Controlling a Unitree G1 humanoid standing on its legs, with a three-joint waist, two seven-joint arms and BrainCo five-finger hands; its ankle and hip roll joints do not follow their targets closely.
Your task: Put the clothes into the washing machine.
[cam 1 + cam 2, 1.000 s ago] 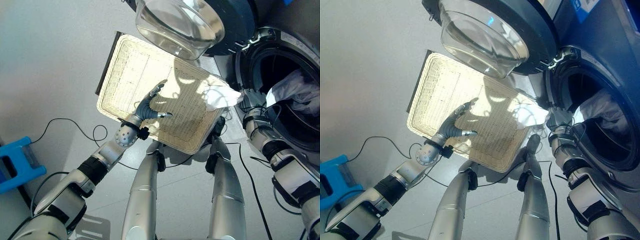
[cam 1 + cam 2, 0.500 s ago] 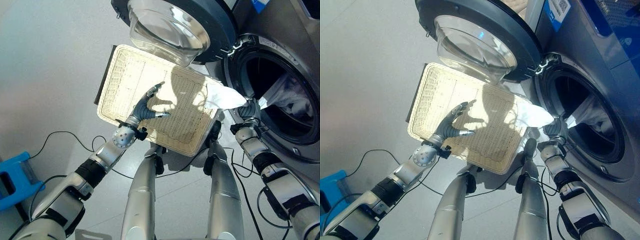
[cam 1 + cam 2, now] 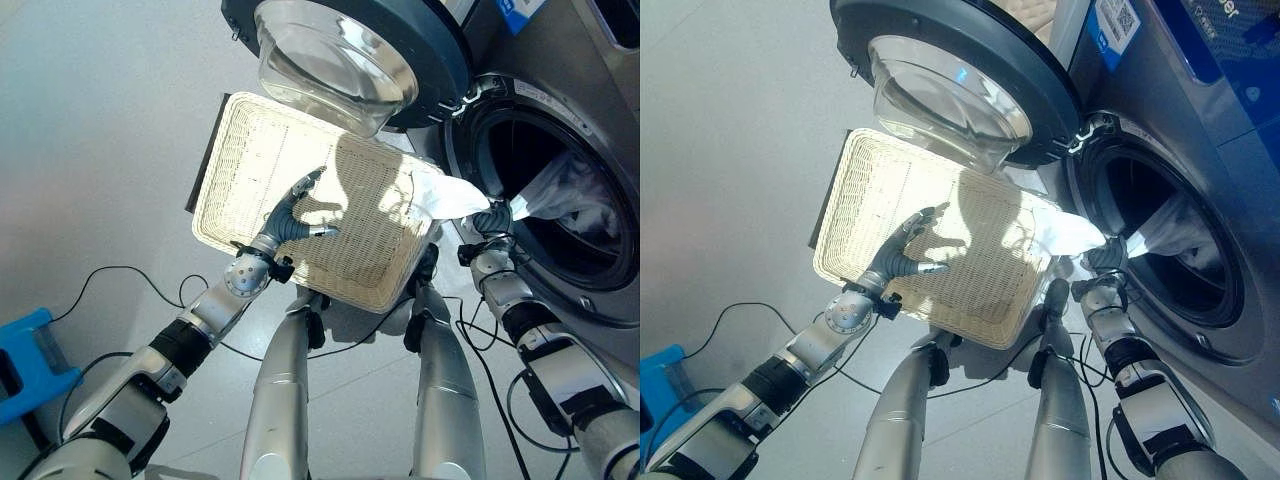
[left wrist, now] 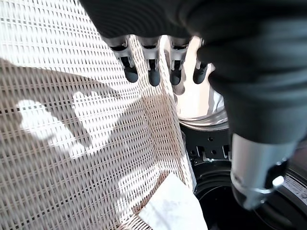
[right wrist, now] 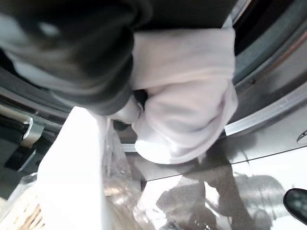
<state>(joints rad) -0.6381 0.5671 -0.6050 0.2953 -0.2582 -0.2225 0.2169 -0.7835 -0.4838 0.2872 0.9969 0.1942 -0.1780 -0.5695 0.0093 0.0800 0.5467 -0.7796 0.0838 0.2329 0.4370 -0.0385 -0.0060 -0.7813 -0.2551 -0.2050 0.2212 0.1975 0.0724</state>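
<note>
A pale wicker basket [image 3: 270,170] lies on the floor in front of the washing machine [image 3: 1200,90]. My left hand [image 3: 293,216] rests inside the basket with relaxed, straight fingers [image 4: 151,67] and holds nothing. A white garment [image 3: 443,194] drapes over the basket's corner nearest the washer. It runs through my right hand [image 3: 490,219], which is shut on it at the rim of the drum [image 3: 560,215]. The cloth [image 5: 187,96] bunches round that hand. More white cloth [image 3: 565,185] hangs inside the drum opening.
The washer's round door [image 3: 345,45] stands open, its glass bowl hanging over the basket's far edge. A blue stool [image 3: 28,360] sits on the grey floor at lower left.
The camera has swung toward the washer. My right hand stays at the drum's rim, shut on the white garment. My left hand has not moved in the basket.
</note>
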